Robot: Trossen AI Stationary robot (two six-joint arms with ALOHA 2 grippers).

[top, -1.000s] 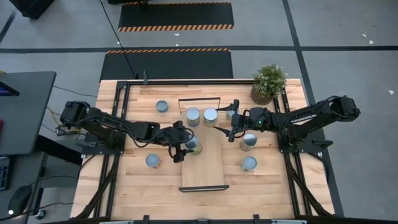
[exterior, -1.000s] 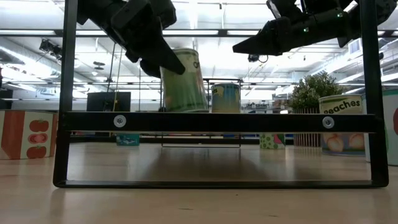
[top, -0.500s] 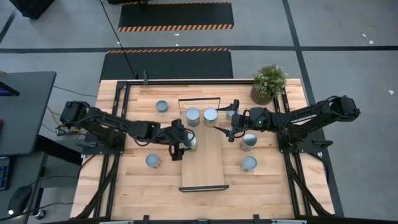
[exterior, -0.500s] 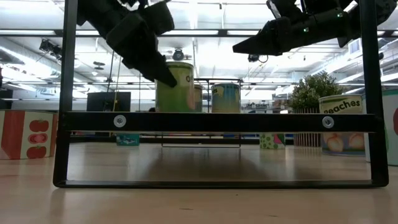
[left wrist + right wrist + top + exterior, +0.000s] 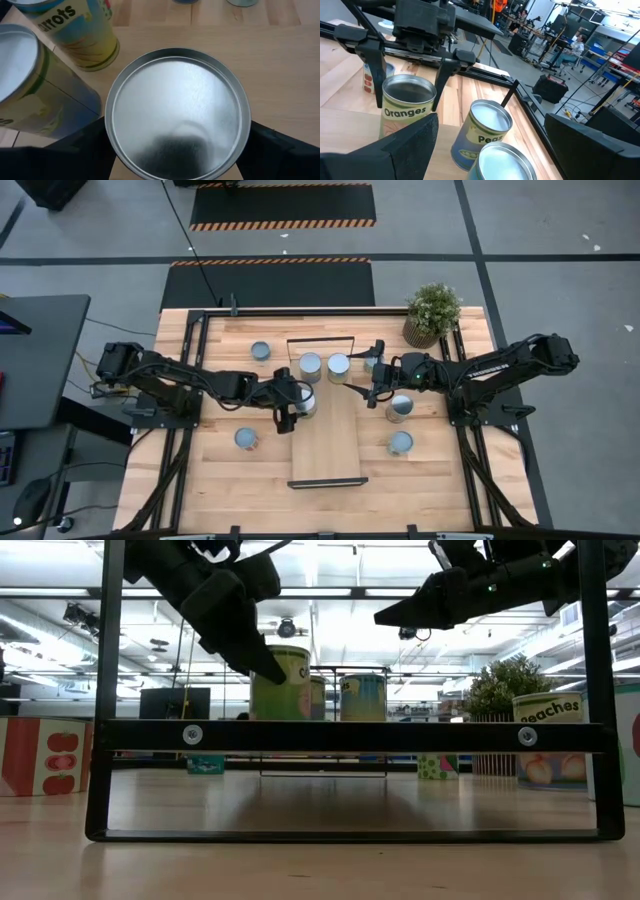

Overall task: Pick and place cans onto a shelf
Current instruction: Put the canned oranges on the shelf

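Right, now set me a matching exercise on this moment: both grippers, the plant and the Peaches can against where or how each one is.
Things:
1. left gripper
2. right gripper
3. potted plant
4. Peaches can

Place or state:
A. at the table's far right corner
B. open, holding nothing
C. standing on the tabletop, outside the shelf
D. clasping the Oranges can

Pairs: 1-D, 2-B, 3-A, 4-C

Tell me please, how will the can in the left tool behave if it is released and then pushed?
The can looks rigid metal, so probably stiff. It is upright with a flat lid, so it would likely slide, and it could tip. On its side it would roll.
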